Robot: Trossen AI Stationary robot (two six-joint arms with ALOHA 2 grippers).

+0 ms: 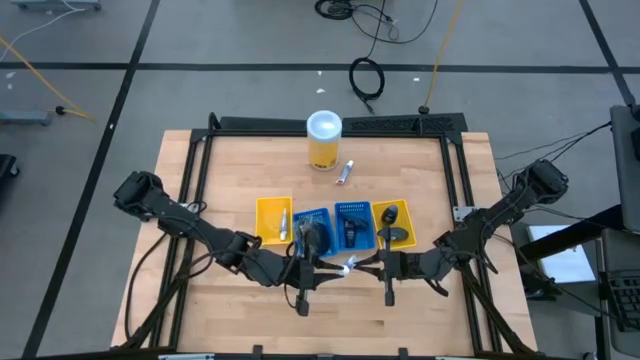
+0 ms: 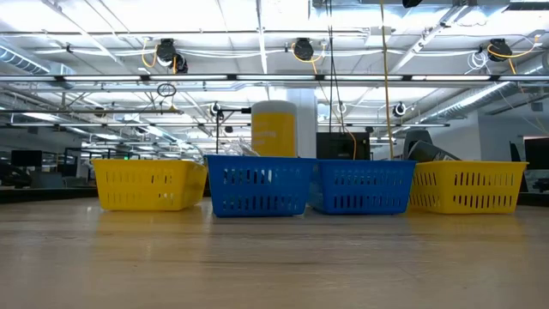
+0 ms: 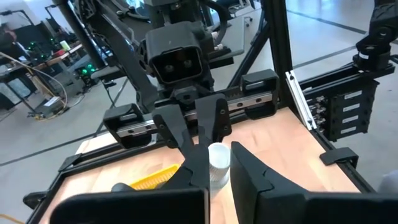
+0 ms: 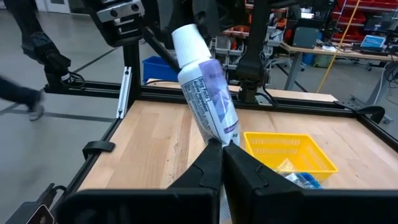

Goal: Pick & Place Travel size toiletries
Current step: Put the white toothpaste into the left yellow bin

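Observation:
A white tube with blue marks (image 4: pixel 208 93) hangs above the table's near middle, between my two grippers. My right gripper (image 4: pixel 221 149), also seen from above (image 1: pixel 370 266), is shut on one end of it. My left gripper (image 3: pixel 217 180), coming from the table's left (image 1: pixel 336 268), is nearly shut beside the tube's white cap end. Another small tube (image 1: pixel 346 173) lies flat on the wood beside the yellow canister (image 1: pixel 324 140). Dark oval pieces (image 1: pixel 393 222) lie in the rightmost yellow tray. Neither gripper shows in the low view. My left gripper has the tube's white cap (image 3: pixel 217 160) beside its two nearly shut fingers, which come level from the table's left and lie along the tube. The tube is clear of the table. My right gripper pinches the tube's flat crimped end (image 4: pixel 225 132) between its two fingers. They come level from the table's right, along the tube. The tube reaches out from them toward my left gripper, slanted a little, clear of the table.
A row of small trays stands across the table's middle: yellow (image 1: pixel 273 220), blue (image 1: pixel 312 222), blue (image 1: pixel 352 222), yellow (image 1: pixel 408 212). The tall yellow canister with its white lid stands behind them. Bare wood (image 1: pixel 220 170) lies to the left and along the near edge.

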